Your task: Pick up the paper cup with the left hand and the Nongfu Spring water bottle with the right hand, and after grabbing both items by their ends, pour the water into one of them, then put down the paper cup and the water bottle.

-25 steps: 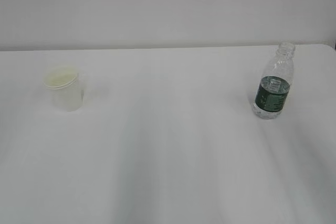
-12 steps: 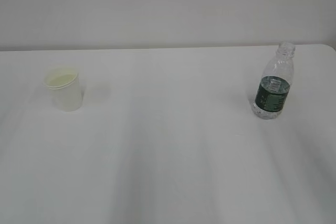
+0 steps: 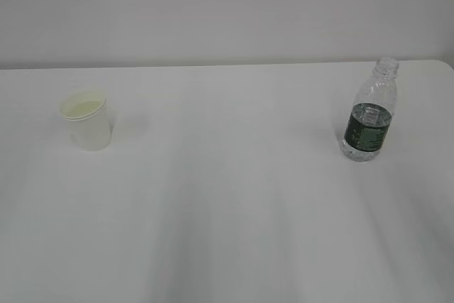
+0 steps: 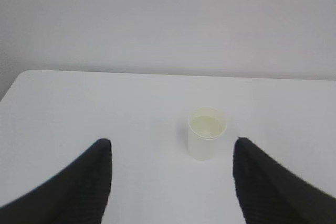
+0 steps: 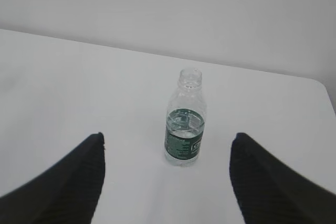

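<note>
So the picking up has not begun: the small white paper cup (image 3: 86, 122) stands at the left of the white surface (image 3: 227, 211), the clear ribbed water bottle with the green label (image 3: 370, 113) at the right, and both black end effectors, left (image 4: 170, 182) and right (image 5: 167, 182), are spread wide, holding nothing, and need to reach forward next.

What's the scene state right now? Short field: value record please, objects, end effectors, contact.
surface: white table
paper cup: upright, left side of the exterior view, standing alone
water bottle: upright, right side, uncapped, partly filled, green label
left end effector: open, short of the cup, which is seen between its fingers
right end effector: open, short of the bottle, which is seen between its fingers
contact: none visible
arms in exterior view: not in frame
</note>
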Robot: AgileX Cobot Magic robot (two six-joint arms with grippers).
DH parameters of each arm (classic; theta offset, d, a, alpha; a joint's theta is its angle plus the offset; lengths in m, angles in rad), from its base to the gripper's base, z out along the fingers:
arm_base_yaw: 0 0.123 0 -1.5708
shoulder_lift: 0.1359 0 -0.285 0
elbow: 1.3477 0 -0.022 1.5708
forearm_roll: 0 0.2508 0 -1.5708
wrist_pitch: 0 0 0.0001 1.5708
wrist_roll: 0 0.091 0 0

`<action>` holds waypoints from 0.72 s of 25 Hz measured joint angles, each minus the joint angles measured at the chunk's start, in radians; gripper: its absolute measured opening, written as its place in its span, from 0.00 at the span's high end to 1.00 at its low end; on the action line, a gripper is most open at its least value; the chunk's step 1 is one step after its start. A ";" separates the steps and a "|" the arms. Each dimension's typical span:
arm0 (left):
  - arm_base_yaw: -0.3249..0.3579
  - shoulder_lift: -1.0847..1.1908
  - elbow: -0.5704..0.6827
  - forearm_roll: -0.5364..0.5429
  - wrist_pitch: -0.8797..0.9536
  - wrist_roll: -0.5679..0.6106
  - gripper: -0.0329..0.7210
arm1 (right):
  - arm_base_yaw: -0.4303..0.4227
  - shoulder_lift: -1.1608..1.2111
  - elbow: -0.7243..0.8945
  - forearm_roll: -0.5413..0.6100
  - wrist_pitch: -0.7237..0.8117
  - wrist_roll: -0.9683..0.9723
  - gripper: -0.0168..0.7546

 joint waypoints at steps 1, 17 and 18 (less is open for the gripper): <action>0.000 -0.004 0.000 -0.016 0.011 0.011 0.27 | 0.000 -0.008 0.000 -0.001 0.013 0.001 0.26; 0.000 -0.131 -0.001 -0.079 0.215 0.077 0.27 | 0.000 -0.153 0.000 -0.217 0.263 0.185 0.26; 0.000 -0.138 -0.001 -0.079 0.223 0.079 0.27 | 0.000 -0.161 0.000 -0.221 0.277 0.186 0.26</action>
